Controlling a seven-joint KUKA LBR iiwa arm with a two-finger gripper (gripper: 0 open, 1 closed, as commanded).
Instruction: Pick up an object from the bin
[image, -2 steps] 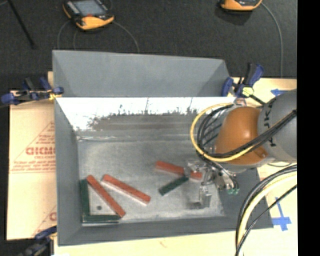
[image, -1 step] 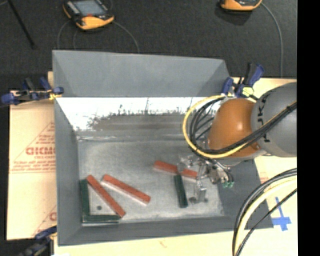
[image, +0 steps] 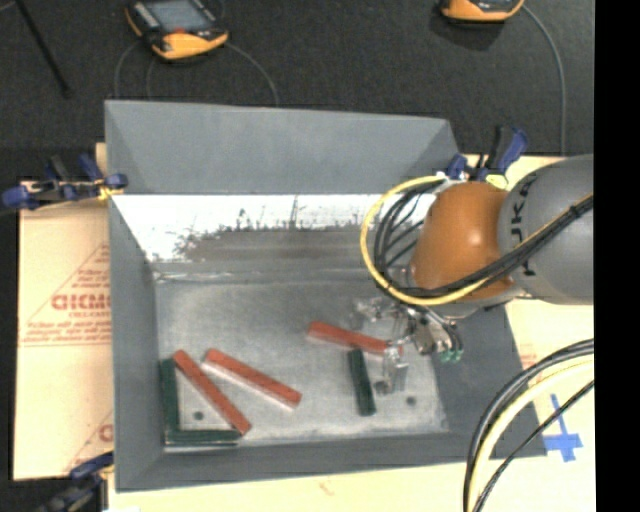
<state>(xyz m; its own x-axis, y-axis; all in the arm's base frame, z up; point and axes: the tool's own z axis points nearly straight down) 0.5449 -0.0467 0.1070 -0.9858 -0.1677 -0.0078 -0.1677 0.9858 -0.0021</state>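
My gripper (image: 393, 366) hangs low in the right part of the bin, under the orange wrist cover. Just left of it a short red bar (image: 343, 336) lies slanted, its right end reaching under the gripper. Below that bar a dark green bar (image: 360, 383) lies nearly upright on the bin floor, right beside the gripper's left side. I cannot make out whether either bar is between the jaws.
In the bin's front left corner lie two longer red bars (image: 252, 377) (image: 210, 393), both slanted, with a green bar (image: 168, 395) along the left wall and another green bar (image: 205, 437) along the front wall. The arm and its cables cover the bin's right side.
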